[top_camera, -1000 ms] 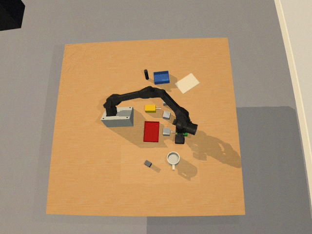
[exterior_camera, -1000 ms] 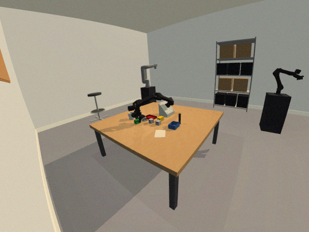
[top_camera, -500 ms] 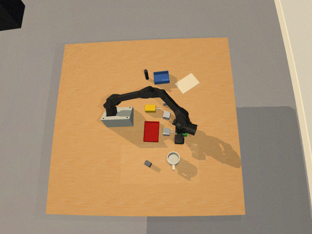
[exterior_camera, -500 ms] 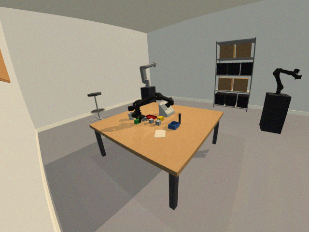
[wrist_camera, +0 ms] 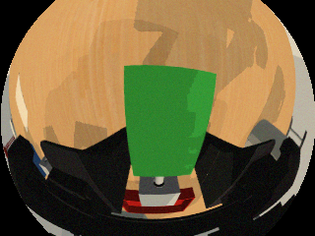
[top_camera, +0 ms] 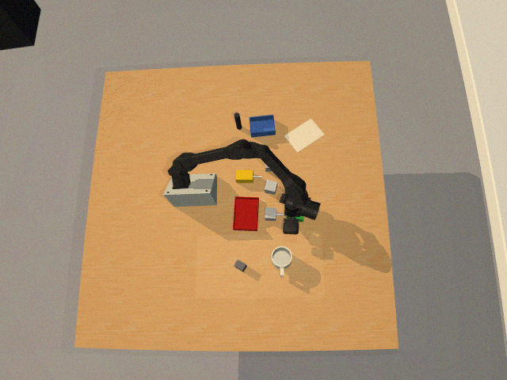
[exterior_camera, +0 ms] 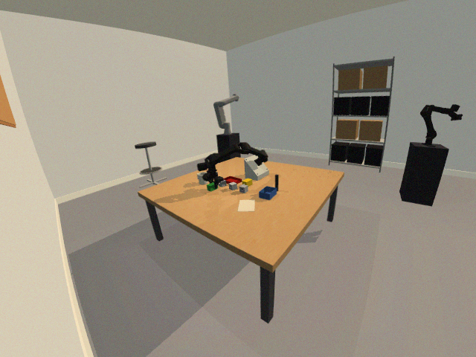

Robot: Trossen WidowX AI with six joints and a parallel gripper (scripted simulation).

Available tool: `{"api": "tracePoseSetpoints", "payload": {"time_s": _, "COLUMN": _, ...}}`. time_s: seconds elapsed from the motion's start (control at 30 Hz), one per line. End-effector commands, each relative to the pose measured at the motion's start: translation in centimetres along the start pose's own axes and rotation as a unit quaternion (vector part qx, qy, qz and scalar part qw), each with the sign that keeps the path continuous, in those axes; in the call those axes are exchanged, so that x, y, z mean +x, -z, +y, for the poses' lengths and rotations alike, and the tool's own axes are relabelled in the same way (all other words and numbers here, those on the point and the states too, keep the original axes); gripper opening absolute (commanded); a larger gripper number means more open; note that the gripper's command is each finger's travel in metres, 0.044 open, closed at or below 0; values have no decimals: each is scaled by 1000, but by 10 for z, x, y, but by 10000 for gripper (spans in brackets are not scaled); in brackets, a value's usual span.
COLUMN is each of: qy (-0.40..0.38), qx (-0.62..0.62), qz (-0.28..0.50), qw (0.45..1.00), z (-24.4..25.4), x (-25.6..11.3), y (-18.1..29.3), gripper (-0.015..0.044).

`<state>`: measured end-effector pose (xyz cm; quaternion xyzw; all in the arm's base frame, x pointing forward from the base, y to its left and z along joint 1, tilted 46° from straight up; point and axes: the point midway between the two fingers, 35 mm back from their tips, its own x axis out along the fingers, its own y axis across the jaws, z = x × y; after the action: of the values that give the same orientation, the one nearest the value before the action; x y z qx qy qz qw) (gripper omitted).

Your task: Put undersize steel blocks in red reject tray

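Tool (top_camera: 291, 218) (exterior_camera: 215, 185) (wrist_camera: 160, 128) clamped on green gauge (top_camera: 299, 218) (exterior_camera: 210, 187) (wrist_camera: 164, 120), pin pointing at the steel block (top_camera: 270, 213) (exterior_camera: 222, 183) (wrist_camera: 158, 192) beside the red tray (top_camera: 245, 229) (exterior_camera: 233, 181) (wrist_camera: 157, 209) on the desk (top_camera: 163, 286) (exterior_camera: 268, 230) (wrist_camera: 74, 59). Probably testing this bore; depth unclear. Next: straight push, watch whether it seats fully.

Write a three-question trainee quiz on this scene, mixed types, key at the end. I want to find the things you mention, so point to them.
1. True or false: the red rectangular tray (top_camera: 245, 214) (exterior_camera: 233, 179) (wrist_camera: 132, 206) holds a steel block.
2. Multiple choice: what is the end effector (top_camera: 293, 218) (exterior_camera: 213, 187) (wrist_camera: 160, 128) gripping? A) white mug B) green gauge C) blue open box
3. Fill in: the yellow block with a thin pin (top_camera: 244, 176) (exterior_camera: 247, 181) lies on the ____.

Key: 1 false; 2 B; 3 table.
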<state>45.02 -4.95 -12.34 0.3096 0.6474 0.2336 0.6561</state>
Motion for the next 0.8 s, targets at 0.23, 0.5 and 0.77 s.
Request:
{"api": "tracePoseSetpoints", "payload": {"time_s": 0.23, "qy": -1, "qx": 1, "qz": -3, "qw": 1000, "z": 0, "x": -3, "y": 4, "gripper": 0}}
{"api": "tracePoseSetpoints", "payload": {"time_s": 0.5, "qy": -1, "qx": 1, "qz": -3, "qw": 1000, "z": 0, "x": -4, "y": 8, "gripper": 0}}
{"api": "tracePoseSetpoints", "payload": {"time_s": 0.77, "qy": -1, "qx": 1, "qz": -3, "qw": 1000, "z": -1, "x": -4, "y": 13, "gripper": 0}}
